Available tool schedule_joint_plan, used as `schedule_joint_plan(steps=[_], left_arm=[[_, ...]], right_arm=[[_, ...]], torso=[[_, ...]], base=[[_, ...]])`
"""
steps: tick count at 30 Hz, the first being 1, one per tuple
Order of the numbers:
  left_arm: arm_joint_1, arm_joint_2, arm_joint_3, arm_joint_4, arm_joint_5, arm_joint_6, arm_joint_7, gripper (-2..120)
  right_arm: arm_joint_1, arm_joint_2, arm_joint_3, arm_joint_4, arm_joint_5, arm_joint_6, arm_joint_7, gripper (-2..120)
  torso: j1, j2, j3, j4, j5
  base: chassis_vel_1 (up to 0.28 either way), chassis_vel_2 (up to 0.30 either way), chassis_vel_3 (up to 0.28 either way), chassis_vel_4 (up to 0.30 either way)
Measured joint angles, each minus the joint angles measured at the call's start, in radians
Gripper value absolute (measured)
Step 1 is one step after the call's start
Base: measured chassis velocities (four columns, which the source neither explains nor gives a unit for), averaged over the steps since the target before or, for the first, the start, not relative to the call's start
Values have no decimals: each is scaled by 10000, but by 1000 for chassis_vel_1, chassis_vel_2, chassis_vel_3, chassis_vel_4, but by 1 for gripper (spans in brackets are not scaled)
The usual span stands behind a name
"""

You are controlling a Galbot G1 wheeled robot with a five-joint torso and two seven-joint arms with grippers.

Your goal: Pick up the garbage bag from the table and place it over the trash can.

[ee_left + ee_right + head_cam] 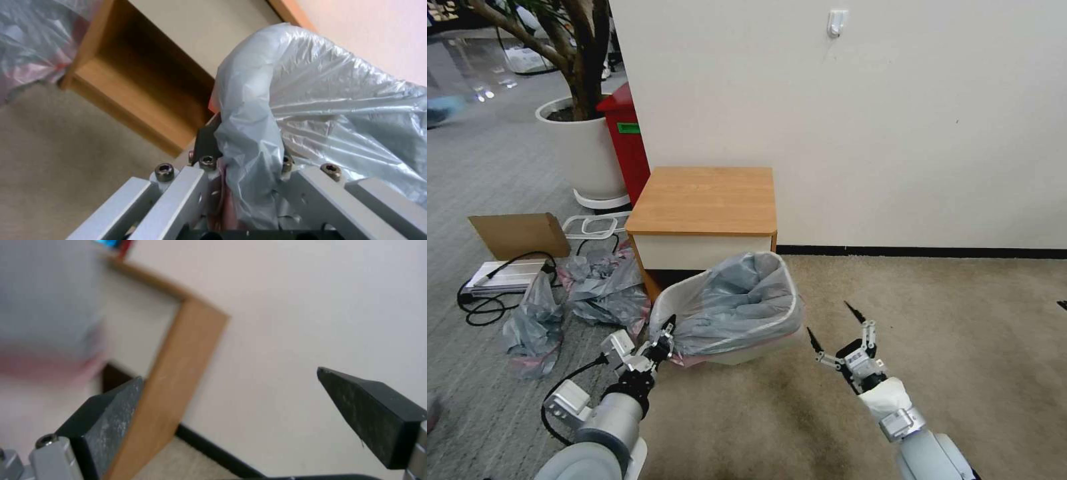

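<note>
The left pincer (662,345) was clamped tight on the garbage bag's (735,300) pink-red rim at the near-left corner of the trash can (747,352) — plastic bunched between its fingers in the left wrist view. The bag was draped across the bin's mouth, its film sagging inside, the bin held up off the carpet just in front of the nightstand surface (704,199), whose top was bare. The right pincer (834,329) hovered wide open and empty beside the bin's right side. Judging by that, the fitting step was in hand — next, the rim wants pulling down over the near corner.
</note>
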Motion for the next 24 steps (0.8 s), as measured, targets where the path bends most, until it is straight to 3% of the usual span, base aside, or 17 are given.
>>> schedule_joint_plan(steps=[3,6,10,12,13,14,15,18,19,21,24], left_arm=[[81,226,73,54,343,56,87,7],[251,738,255,238,1758,182,791,7],[289,961,350,416,2902,182,1219,7],[307,1016,395,490,3525,129,1422,7],[360,1051,462,547,4547,-45,1715,7],[402,1064,496,556,5023,-147,1870,7],[402,1064,496,556,5023,-147,1870,7],[506,1086,626,561,6749,-654,2379,7],[506,1086,626,561,6749,-654,2379,7],[510,1044,703,532,7478,-889,2540,7],[509,952,815,488,7855,-990,2597,7]], right_arm=[[-35,-82,50,583,1073,-450,186,100],[-72,-472,-4,2304,2544,-1258,350,100],[-126,-864,-257,3481,3113,-1904,345,96],[-181,-1168,-475,4066,3273,-2379,262,90],[-256,-1613,-744,4658,3316,-2927,62,80],[-277,-1830,-868,4864,3312,-3141,-58,78],[-277,-1830,-868,4864,3312,-3141,-58,78],[-203,-2995,-1217,5594,3250,-4024,-691,62],[-203,-2995,-1217,5594,3250,-4024,-691,62],[19,-3840,-1418,5809,3176,-4559,-1137,52],[244,-4450,-1683,5739,3023,-4848,-1480,42]], torso=[[0,0,0,-1,1],[0,0,0,0,-2],[0,0,0,0,-2],[0,0,0,0,-2],[0,0,0,-1,-1],[0,0,0,0,-1],[0,0,0,0,-1],[0,0,0,1,0],[0,0,0,1,0],[0,0,0,0,0],[0,0,0,0,2]], base=[[0,0,0,0],[0,0,0,0],[0,0,0,0],[0,0,0,0],[0,0,0,0],[0,0,0,0],[0,0,0,0],[0,0,0,0],[0,0,0,0],[0,0,0,0],[0,0,0,0]])
